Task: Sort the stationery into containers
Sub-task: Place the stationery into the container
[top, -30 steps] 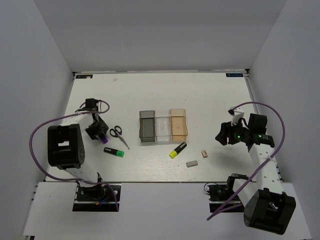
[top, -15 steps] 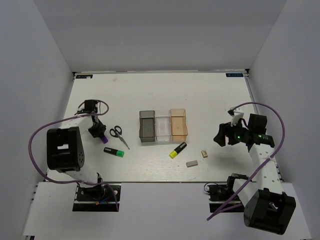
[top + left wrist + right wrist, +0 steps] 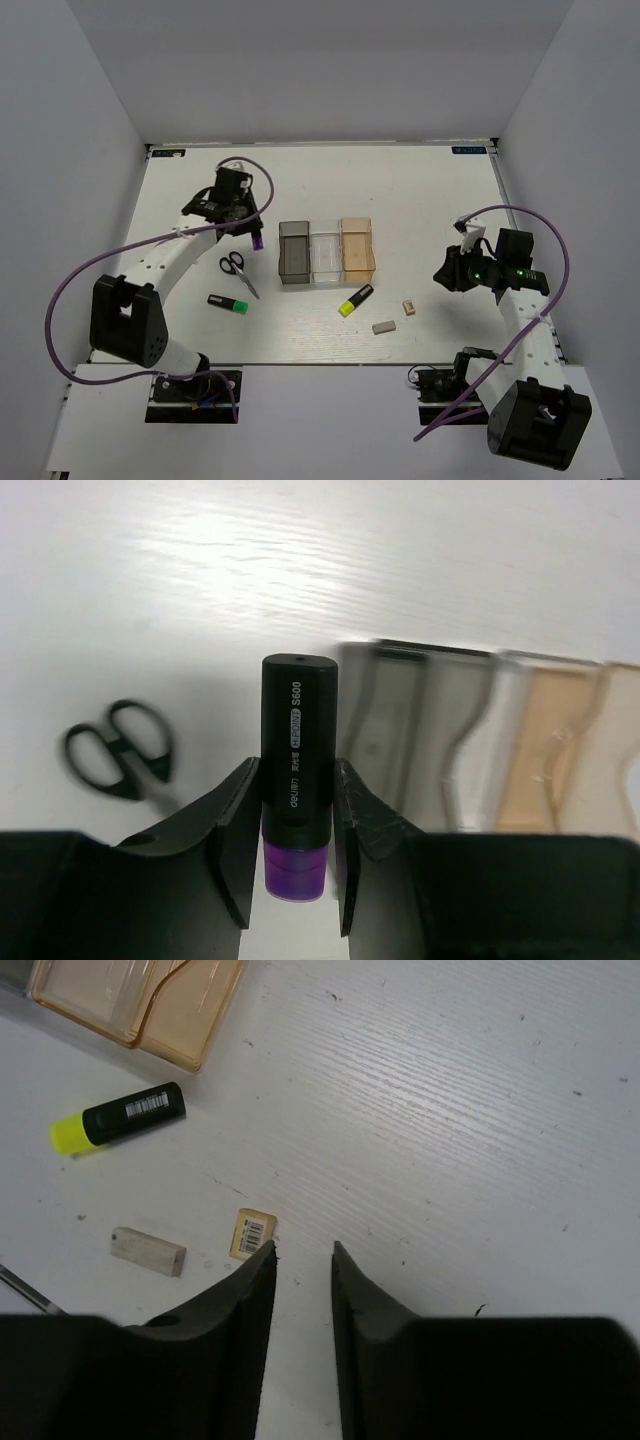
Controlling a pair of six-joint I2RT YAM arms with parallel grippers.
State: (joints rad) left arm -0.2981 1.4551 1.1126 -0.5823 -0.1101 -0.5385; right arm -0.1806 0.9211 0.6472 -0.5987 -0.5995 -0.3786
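Purple-ended highlighter (image 3: 296, 730) is clamped in my left claw (image 3: 292, 815). Its black body sticks out past the fingertips and the purple end sticks out clear of the fingers. Top view: my left claw is held over the counter (image 3: 400, 190), just left of the dark grey bin (image 3: 294, 250), with the highlighter off the surface. Scissors (image 3: 236, 268) with black handles lie flat on the counter, on the near side of that claw. Green highlighter (image 3: 229, 303) lies nearer again, close to the scissor tips but not touching them. Bins stand side by side in a row: dark grey, clear bin (image 3: 326, 262), orange bin (image 3: 358, 250). Yellow highlighter (image 3: 355, 299) lies just in front of the orange bin, apart from it. Beige eraser (image 3: 408, 308) and grey eraser (image 3: 384, 326) lie to its right, near each other but not touching. My right claw (image 3: 303, 1260) grasps nothing: its fingers are drawn close with a slim gap, and bare counter shows through. It hangs over the counter to the right of the erasers. Wrist view puts the beige eraser just by one fingertip; they don't touch.
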